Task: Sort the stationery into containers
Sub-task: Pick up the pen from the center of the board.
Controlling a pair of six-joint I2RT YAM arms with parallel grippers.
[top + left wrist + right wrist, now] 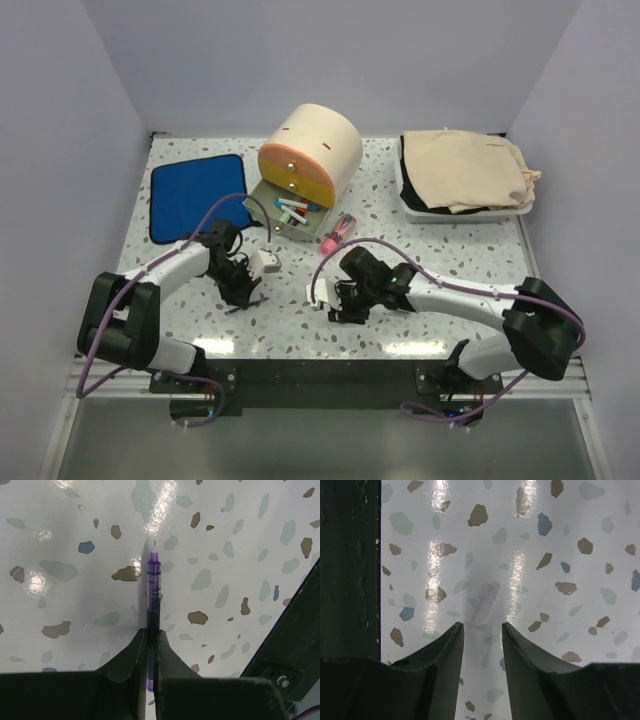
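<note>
My left gripper (150, 632) (242, 292) is shut on a thin dark pen with a purple tip (153, 580), held low over the table and pointing away from the wrist. My right gripper (482, 626) (335, 300) is open just above the table, and a small clear cap-like piece (483, 604) lies just beyond its fingertips. The beige cylindrical cabinet (318, 140) has an orange and a yellow drawer shut. Its grey drawer (262, 208) stands pulled out with several pens (292, 210) inside. A pink transparent tube (337, 231) lies to the right of that drawer.
A blue cloth (195, 195) lies at the back left. A white tray (410, 205) holding a beige bag (465, 170) stands at the back right. The black front rail (295, 645) runs close along the table's near edge.
</note>
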